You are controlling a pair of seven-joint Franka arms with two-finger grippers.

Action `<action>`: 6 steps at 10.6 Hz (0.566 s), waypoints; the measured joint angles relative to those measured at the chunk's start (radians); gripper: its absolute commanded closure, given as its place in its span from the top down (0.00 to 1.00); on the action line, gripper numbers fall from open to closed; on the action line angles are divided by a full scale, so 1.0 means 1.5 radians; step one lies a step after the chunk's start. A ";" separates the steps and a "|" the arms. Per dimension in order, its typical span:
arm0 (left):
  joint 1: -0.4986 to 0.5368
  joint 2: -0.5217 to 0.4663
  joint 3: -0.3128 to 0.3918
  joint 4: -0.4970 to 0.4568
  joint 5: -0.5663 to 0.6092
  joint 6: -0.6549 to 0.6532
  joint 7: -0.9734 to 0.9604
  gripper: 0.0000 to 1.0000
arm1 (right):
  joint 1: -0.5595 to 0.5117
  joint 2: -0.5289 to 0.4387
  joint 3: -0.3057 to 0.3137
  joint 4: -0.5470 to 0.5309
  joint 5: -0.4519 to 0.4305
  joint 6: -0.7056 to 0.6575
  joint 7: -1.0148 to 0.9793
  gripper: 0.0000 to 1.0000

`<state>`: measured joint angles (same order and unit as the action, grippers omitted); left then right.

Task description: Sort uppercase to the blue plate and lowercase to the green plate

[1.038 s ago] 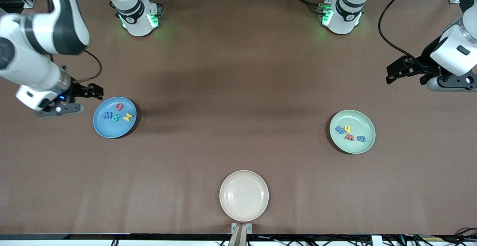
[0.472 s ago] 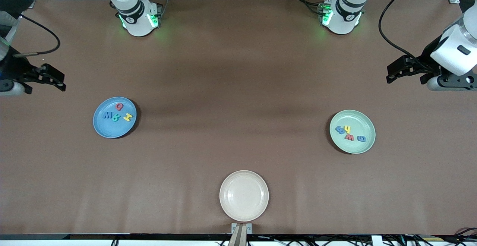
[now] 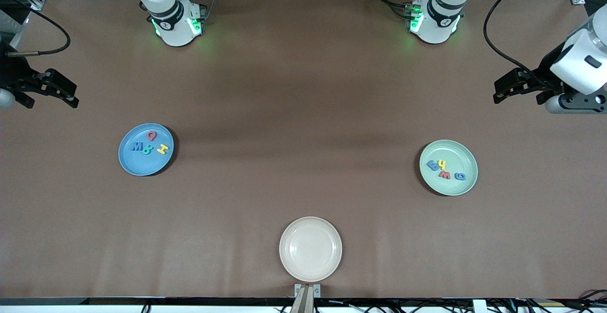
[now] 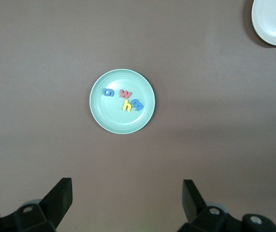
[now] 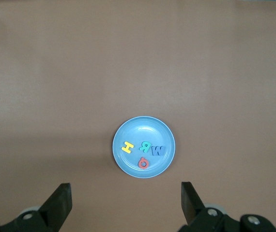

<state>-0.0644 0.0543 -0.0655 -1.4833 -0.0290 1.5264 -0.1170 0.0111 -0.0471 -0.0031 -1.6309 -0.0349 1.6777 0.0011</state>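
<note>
The blue plate (image 3: 137, 165) (image 5: 162, 134) lies toward the right arm's end of the table. On it are the uppercase letters: a red Q (image 3: 151, 136), blue M (image 3: 136, 147), teal B (image 3: 147, 150) and yellow H (image 3: 162, 149). The green plate (image 3: 462, 157) (image 4: 109, 123) lies toward the left arm's end. It holds the lowercase letters: a yellow h (image 3: 442, 164), red m (image 3: 444, 175) and two blue ones (image 3: 432, 165) (image 3: 460, 176). My right gripper (image 3: 59, 90) (image 5: 126, 205) hangs open and empty over bare table beside the blue plate. My left gripper (image 3: 510, 85) (image 4: 127, 203) hangs open and empty over bare table near the green plate.
A cream plate (image 3: 310, 249) sits empty at the table edge nearest the front camera, midway between the arms. Both arm bases (image 3: 175, 23) (image 3: 434, 21) stand at the edge farthest from that camera. Brown tabletop lies between the plates.
My right arm has lifted and drawn away from the blue plate, toward the right arm's end of the table. My left gripper has shifted only slightly.
</note>
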 measured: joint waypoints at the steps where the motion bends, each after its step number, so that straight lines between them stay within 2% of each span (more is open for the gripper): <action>1: 0.000 0.000 0.000 0.003 0.000 -0.002 0.000 1.00 | 0.000 0.000 -0.001 0.000 0.000 0.002 0.001 1.00; 6: 0.000 0.000 0.003 0.004 0.000 -0.005 0.000 1.00 | 0.000 0.000 -0.003 0.000 0.001 0.019 0.005 1.00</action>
<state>-0.0642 0.0536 -0.0605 -1.4777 -0.0290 1.5189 -0.1170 0.0110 -0.0470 -0.0068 -1.6312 -0.0336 1.7057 0.0091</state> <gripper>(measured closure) 0.000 0.000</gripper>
